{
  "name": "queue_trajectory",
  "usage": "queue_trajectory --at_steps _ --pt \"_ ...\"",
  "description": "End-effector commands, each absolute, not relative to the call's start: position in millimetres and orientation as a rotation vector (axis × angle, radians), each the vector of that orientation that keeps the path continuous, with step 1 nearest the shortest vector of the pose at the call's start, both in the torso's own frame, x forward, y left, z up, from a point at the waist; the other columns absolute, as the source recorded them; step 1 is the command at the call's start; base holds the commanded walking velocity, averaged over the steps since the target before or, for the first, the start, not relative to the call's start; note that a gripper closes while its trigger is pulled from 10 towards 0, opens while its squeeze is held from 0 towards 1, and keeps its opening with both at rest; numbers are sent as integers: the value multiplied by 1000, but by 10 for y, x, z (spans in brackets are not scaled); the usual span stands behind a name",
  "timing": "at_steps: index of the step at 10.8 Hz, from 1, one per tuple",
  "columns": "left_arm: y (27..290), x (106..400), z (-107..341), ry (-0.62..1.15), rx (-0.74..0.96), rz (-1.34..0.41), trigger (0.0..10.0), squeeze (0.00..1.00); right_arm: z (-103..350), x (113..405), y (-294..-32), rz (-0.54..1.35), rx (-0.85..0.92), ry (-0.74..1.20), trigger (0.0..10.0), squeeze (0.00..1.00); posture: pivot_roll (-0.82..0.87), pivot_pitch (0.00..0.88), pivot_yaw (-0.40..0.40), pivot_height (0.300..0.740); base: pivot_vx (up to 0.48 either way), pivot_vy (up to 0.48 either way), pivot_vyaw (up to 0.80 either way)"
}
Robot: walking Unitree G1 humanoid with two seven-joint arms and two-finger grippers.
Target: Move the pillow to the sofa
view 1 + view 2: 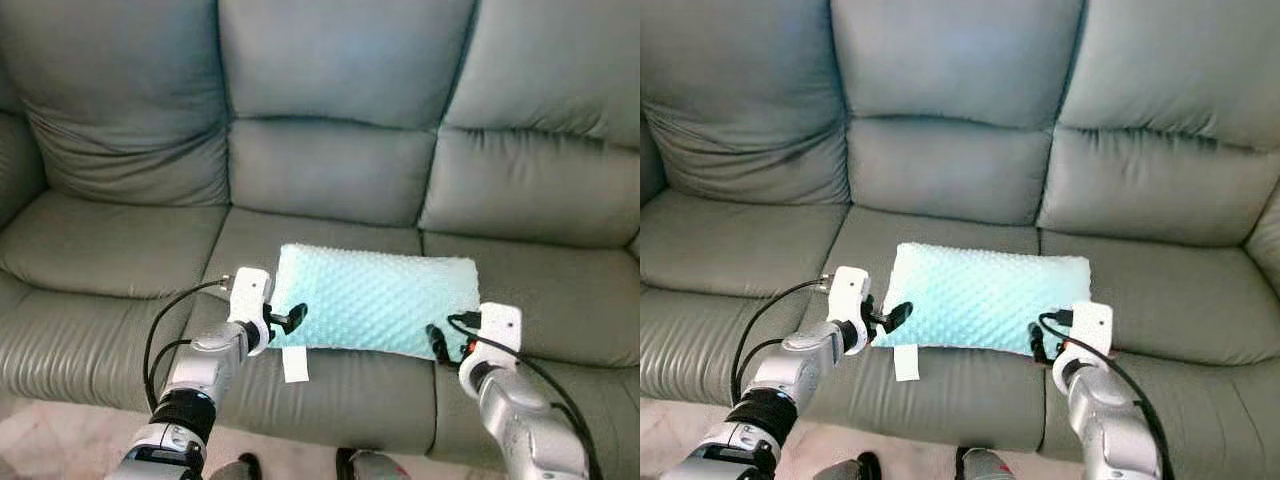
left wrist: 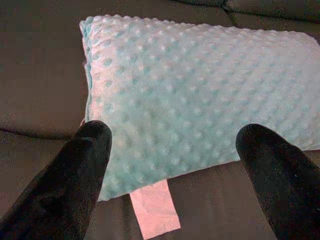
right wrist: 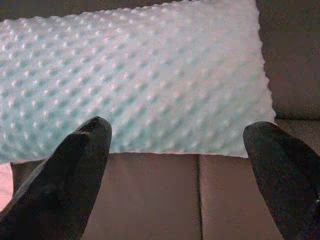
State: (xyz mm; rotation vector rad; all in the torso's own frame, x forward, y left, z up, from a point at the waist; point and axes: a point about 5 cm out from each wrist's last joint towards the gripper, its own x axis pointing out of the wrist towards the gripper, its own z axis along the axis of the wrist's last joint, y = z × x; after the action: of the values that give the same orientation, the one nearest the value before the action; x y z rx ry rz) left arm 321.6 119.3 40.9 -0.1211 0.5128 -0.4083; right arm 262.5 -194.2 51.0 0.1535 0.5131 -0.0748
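A pale turquoise dimpled pillow (image 1: 375, 300) lies flat on the middle seat cushion of a grey-green leather sofa (image 1: 330, 170), in the lower centre of the head views. My left gripper (image 1: 287, 320) sits at the pillow's lower-left corner and my right gripper (image 1: 440, 345) at its lower-right edge; both have their black fingers spread apart, holding nothing. I judge the pillow to be already placed, so the step in hand is letting go cleanly. To do it well I would draw both arms straight back toward the frame's bottom, keeping the fingers wide so neither snags the soft cover or drags it off the seat front. The head views show the whole sofa and both silver arms, which the wrist cameras miss. The left wrist view shows a white fabric label (image 2: 155, 210) hanging from the pillow's near edge, and seems to show clear space between fingertips and fabric, though the angle makes contact hard to rule out. The right wrist view adds a seam between seat cushions below the pillow.
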Motion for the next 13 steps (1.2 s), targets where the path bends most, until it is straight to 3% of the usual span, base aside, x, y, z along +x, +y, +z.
queue_trajectory --at_steps 1,4,13 --pt "1270 3182 375 523 -125 -397 10000 0 536 2600 -1906 -60 152 504 10000 0 -230 245 9 740 0 0 0" --pt "1402 3170 321 556 -107 -370 10000 0 486 2563 -1867 -57 157 534 10000 0 -221 246 11 740 0 0 0" --pt "1439 3224 557 486 -153 -409 10000 0 481 2532 -1780 -51 190 519 10000 0 -207 257 23 740 0 0 0"
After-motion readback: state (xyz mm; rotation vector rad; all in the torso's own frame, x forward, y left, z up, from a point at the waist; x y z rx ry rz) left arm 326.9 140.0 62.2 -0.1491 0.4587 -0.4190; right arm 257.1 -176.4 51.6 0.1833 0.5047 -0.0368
